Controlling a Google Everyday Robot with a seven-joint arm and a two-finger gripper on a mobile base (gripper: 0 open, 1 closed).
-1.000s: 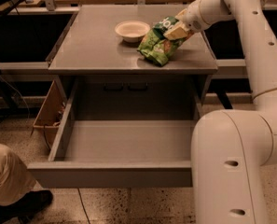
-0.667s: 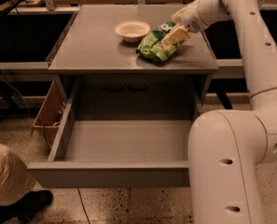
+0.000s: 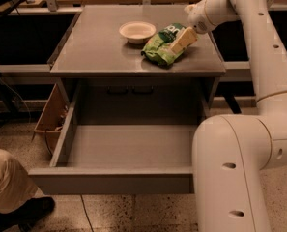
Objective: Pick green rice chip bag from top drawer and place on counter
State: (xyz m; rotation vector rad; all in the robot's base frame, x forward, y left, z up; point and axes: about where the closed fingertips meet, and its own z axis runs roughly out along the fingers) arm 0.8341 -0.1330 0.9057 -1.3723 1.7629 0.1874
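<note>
The green rice chip bag (image 3: 163,46) lies on the grey counter (image 3: 94,50), right of centre, just right of a pale round bowl (image 3: 137,31). My gripper (image 3: 183,40) reaches in from the upper right and sits on the bag's right end, wide open, with the bag resting on the counter surface. The top drawer (image 3: 114,181) below the counter is pulled fully out toward the camera, and nothing shows on its floor.
My white arm's large lower link (image 3: 235,173) fills the lower right, beside the drawer's right wall. A person's leg and dark shoe (image 3: 5,197) are at the lower left. A tan wooden box (image 3: 50,115) hangs left of the drawer. A tan worktop runs behind the counter.
The gripper has opened a little wider; the bag now lies flatter on the surface. The drawer and bowl have not moved.
</note>
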